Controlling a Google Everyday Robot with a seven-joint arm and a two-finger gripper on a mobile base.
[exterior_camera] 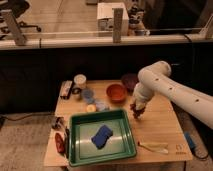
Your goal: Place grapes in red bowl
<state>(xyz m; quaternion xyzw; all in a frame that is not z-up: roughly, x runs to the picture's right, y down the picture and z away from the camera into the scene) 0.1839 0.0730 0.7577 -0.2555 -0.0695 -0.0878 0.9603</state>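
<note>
Where the wooden table [162, 132] runs toward its right edge, the white arm [170, 89] reaches in above it. Left of that stands the green tray [73, 142] with a blue sponge [102, 136]. The red bowl [116, 92] stands behind the tray, a purple bowl [129, 79] beside it. The gripper [137, 108] hangs near the red bowl's right rim, just past the tray's corner, fingers pinched on the grapes [136, 115], held above a strip of tabletop.

No legible text or labels anywhere.
</note>
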